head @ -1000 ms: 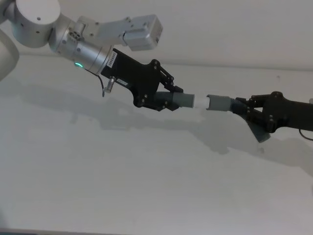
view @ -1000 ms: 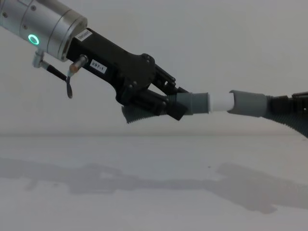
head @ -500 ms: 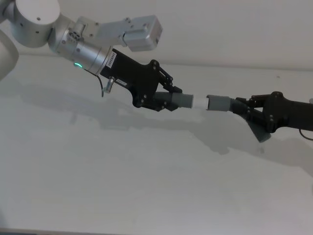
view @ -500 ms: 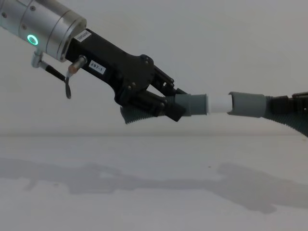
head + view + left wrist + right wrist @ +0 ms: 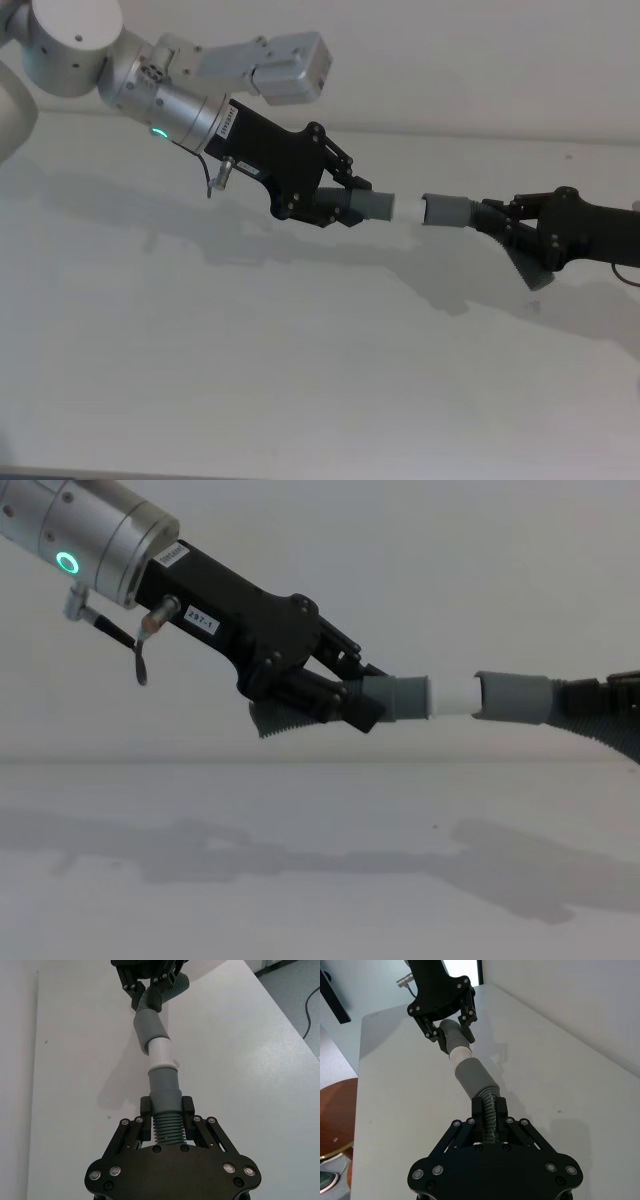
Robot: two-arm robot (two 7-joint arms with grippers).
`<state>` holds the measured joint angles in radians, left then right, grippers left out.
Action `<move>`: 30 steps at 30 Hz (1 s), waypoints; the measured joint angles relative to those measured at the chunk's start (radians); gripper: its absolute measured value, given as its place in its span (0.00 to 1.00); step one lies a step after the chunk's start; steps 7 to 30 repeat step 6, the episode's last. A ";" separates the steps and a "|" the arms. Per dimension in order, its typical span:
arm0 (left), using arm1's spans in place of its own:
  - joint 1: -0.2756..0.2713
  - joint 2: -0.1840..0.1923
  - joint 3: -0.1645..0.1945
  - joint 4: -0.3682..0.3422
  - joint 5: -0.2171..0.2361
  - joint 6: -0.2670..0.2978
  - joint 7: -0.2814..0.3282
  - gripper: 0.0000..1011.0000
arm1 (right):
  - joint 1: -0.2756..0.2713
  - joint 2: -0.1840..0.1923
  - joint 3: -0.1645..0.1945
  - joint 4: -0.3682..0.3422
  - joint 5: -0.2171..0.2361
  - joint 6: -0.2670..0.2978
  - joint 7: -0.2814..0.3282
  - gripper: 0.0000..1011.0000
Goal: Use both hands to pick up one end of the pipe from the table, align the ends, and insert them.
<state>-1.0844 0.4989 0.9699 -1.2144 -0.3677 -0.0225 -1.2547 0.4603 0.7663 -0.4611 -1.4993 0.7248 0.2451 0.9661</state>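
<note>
Both hands hold pipe pieces in the air above the white table [image 5: 250, 350]. My left gripper [image 5: 345, 205] [image 5: 360, 702] [image 5: 166, 1107] is shut on the ribbed hose just behind a grey cuff [image 5: 372, 206] with a white tip [image 5: 408, 210]. The short ribbed tail [image 5: 275, 720] hangs under it. My right gripper [image 5: 497, 222] [image 5: 490, 1107] is shut on the other ribbed hose behind the wider grey socket cuff [image 5: 447, 211] [image 5: 512, 696]. The white tip [image 5: 452, 695] lines up with the socket and reaches its mouth.
The rest of the right hose [image 5: 530, 268] droops below the right gripper. The table's far edge [image 5: 450, 135] meets a pale wall. In the wrist views the table's side edges show, with floor and a cable [image 5: 312, 1010] beyond.
The left gripper has not moved or tilted, and its cuff lies as it did before. The white tip stays at the socket's mouth.
</note>
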 joint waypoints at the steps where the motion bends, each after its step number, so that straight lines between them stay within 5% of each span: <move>1: 0.000 0.000 0.000 0.000 0.000 0.000 0.000 0.34 | 0.000 0.000 0.000 0.000 0.000 0.000 0.000 0.15; 30: 0.000 0.000 0.000 0.000 0.000 0.000 0.000 0.34 | 0.000 0.000 0.000 0.000 0.000 0.000 0.000 0.15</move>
